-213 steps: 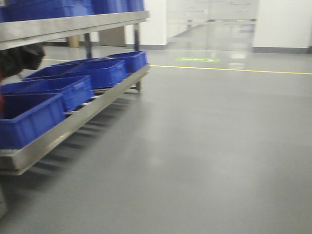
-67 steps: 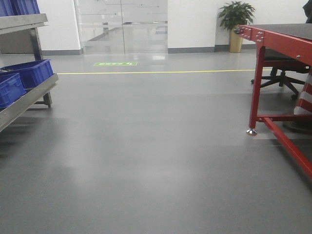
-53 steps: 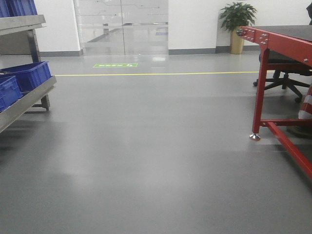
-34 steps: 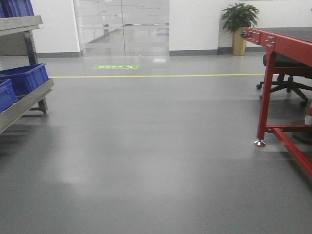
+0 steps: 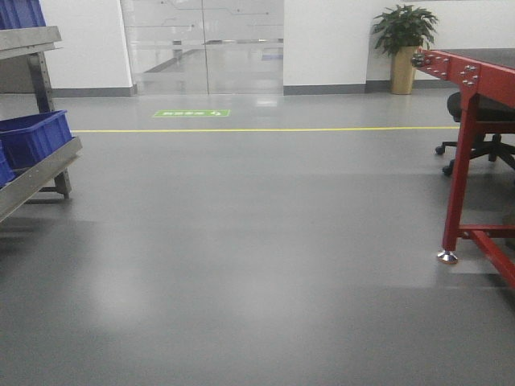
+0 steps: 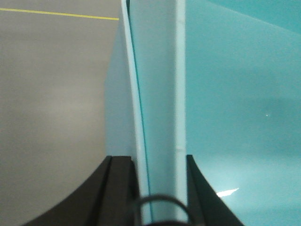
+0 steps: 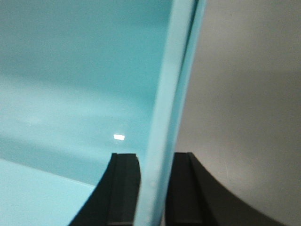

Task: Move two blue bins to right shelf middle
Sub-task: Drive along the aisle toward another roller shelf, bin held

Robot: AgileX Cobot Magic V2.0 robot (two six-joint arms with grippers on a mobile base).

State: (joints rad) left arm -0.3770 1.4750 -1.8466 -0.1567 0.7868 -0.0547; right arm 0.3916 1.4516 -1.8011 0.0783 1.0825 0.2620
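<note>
Clamped with left gripper [image 6: 157,162] and right gripper [image 7: 155,160] on walls of pale turquoise plastic bin [image 6: 235,94], bottom centre. Open grey floor [image 5: 257,257] between steel rack [image 5: 40,165], left, and red metal table [image 5: 459,161], right; green floor sign [image 5: 191,113] unreadable.

Open floor [image 5: 257,265] ahead, between left rack [image 5: 40,173] and red table [image 5: 459,161].

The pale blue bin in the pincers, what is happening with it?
The robot holds a pale blue plastic bin: the left pincer and the right pincer are each shut on a side wall, above the grey floor. Ahead, a metal shelf with dark blue bins stands at the left, a red metal table at the right.
</note>
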